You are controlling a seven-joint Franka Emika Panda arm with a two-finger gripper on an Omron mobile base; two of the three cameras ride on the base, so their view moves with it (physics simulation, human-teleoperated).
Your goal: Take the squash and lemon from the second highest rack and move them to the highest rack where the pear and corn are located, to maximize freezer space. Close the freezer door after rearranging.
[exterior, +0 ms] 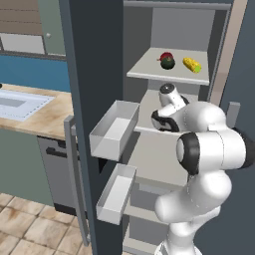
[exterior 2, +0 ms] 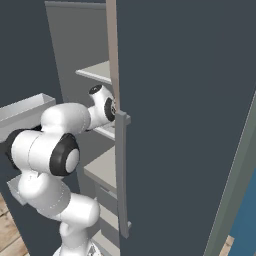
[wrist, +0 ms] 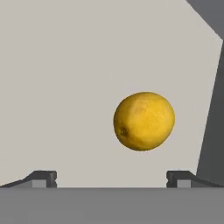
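The pincer stands wide open and holds nothing; in the hand view its two dark fingertips sit far apart at the bottom. Between and beyond them lies the lemon, a little toward the right-hand tip, resting on a pale rack surface and touching neither tip. A dark grey wall edge rises just to the lemon's right.

In the left base view the arm reaches into the open freezer, its wrist pushed in at the level of the second highest rack, which it largely hides. Above it, on the highest rack, the dark green squash, with the red pear right behind it, sits just left of the yellow corn, the two apart.

The freezer door stands open to the left, carrying two grey door bins, one above the other. Beyond it a wooden counter holds a sink, over a tiled floor. In the right base view another dark door with a long grey handle covers much of the freezer interior.
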